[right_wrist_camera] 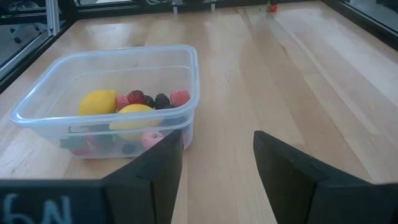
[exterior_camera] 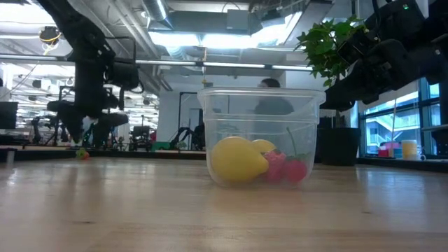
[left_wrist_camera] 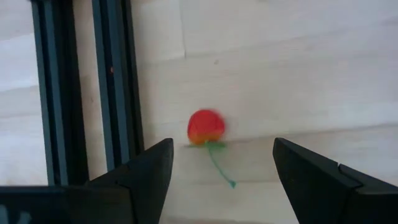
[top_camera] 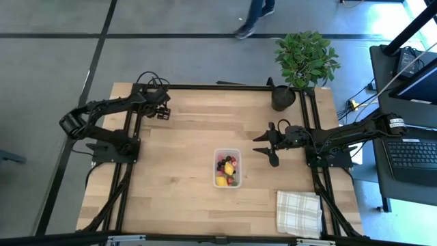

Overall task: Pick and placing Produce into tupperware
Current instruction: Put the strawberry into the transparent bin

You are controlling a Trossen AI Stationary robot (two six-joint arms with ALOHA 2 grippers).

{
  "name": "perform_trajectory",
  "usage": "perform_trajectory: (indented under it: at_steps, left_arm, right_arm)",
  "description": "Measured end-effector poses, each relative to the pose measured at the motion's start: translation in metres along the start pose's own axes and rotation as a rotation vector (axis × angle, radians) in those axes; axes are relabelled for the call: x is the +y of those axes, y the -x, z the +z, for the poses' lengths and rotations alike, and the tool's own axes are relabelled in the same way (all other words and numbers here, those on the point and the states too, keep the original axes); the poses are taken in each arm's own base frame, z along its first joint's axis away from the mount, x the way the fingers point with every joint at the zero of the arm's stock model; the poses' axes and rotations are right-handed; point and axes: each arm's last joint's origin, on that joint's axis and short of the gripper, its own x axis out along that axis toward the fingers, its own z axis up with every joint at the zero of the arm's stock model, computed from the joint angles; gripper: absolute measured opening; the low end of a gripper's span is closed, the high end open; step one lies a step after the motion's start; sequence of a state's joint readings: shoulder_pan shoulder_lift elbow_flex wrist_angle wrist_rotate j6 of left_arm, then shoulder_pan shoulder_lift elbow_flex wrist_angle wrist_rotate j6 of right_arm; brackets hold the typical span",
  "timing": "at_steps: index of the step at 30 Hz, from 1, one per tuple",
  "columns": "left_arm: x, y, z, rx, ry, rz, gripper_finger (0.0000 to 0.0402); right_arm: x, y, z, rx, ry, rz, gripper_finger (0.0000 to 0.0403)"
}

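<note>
Left gripper spread wide, empty, over one red piece of produce with thin green stem, near table edge at 10 o'clock beside dark rail. Right gripper parted, empty, just at 2 o'clock of tupperware. Clear rounded tub at table centre, holding two yellow lemons amid red and maroon berries. Bare wood all round; checked cloth at 5 o'clock, plant pot at 1 o'clock.
</note>
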State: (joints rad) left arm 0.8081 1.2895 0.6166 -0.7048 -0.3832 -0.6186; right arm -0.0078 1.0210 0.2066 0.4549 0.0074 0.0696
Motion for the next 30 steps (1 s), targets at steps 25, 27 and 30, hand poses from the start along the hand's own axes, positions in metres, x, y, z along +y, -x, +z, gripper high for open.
perform_trajectory:
  at_steps: [25, 27, 30]
  left_arm:
    - [-0.012, -0.039, 0.002, 0.049, -0.029, 0.096, 0.0268]
    - [-0.011, -0.040, 0.002, 0.061, -0.019, 0.087, 0.0268]
    - [-0.010, -0.041, 0.003, 0.085, -0.002, 0.060, 0.0263]
  right_arm:
    - [0.000, 0.000, 0.000, 0.000, 0.000, 0.000, 0.0198]
    - [0.000, 0.000, 0.000, 0.000, -0.001, 0.000, 0.0198]
    - [0.000, 0.000, 0.000, 0.001, -0.001, 0.000, 0.0198]
